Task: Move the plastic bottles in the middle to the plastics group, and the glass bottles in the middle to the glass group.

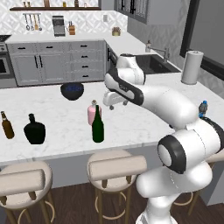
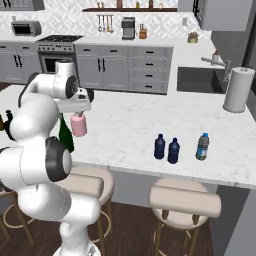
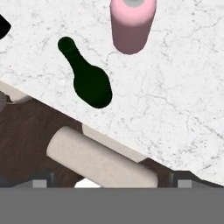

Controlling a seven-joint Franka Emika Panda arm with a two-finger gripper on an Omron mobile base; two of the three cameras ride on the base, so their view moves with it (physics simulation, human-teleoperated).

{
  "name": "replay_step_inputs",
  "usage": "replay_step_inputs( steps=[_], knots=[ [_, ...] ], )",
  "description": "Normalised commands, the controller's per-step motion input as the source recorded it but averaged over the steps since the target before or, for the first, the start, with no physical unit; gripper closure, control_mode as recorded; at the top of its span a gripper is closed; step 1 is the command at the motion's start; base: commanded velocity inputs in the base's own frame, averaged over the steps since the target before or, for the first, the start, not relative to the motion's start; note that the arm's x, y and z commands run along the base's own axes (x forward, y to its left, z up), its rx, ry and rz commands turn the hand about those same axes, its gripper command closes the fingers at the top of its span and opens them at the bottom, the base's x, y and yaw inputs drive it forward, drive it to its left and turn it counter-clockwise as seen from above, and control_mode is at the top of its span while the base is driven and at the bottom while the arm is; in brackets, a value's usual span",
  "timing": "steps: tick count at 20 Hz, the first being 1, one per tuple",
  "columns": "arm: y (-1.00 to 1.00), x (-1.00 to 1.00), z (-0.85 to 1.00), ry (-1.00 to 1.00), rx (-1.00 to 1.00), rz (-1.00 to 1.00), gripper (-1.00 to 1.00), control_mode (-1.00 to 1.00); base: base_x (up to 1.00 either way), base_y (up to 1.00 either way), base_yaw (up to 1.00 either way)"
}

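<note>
Glass sorting in hand: jaws [image 1: 112, 106] wide and empty above the middle pair.

From left I saw the slim brown bottle [image 1: 6, 125], the squat black bottle [image 1: 34, 130], then the tall green bottle [image 1: 97, 125] and the smooth pink bottle [image 1: 92, 113] behind it mid-surface [image 1: 61, 127]. I judged the next move a descent onto one, then carrying it left.

You are not seeing any words, numbers or signs you can read here. The clear bottle [image 2: 202, 146] on the bench [image 2: 150, 125] is wearing a blue label, but it is too small to show any letters. The other bottles are looking plain.
</note>
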Motion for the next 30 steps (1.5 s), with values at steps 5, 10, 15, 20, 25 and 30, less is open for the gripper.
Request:
replay_step_inputs(
  steps=[5,10,15,20,25,30],
  knots=[
    [0.51,0.22,0.00,0.01,0.00,0.00,-1.00,-1.00,0.00,0.00,0.00],
    [0.39,0.25,0.00,0.01,0.00,0.00,-1.00,-1.00,0.00,0.00,0.00],
    [0.24,0.14,-0.07,0.02,0.00,0.00,-1.00,-1.00,0.00,0.00,0.00],
    [0.04,0.36,-0.29,0.09,-0.02,0.00,-1.00,-1.00,0.00,0.00,0.00],
    [0.00,0.18,-0.25,0.02,-0.02,0.00,-1.00,-1.00,0.00,0.00,0.00],
    [0.17,0.00,-0.12,-0.02,0.00,0.00,-1.00,-1.00,0.00,0.00,0.00]
  ],
)
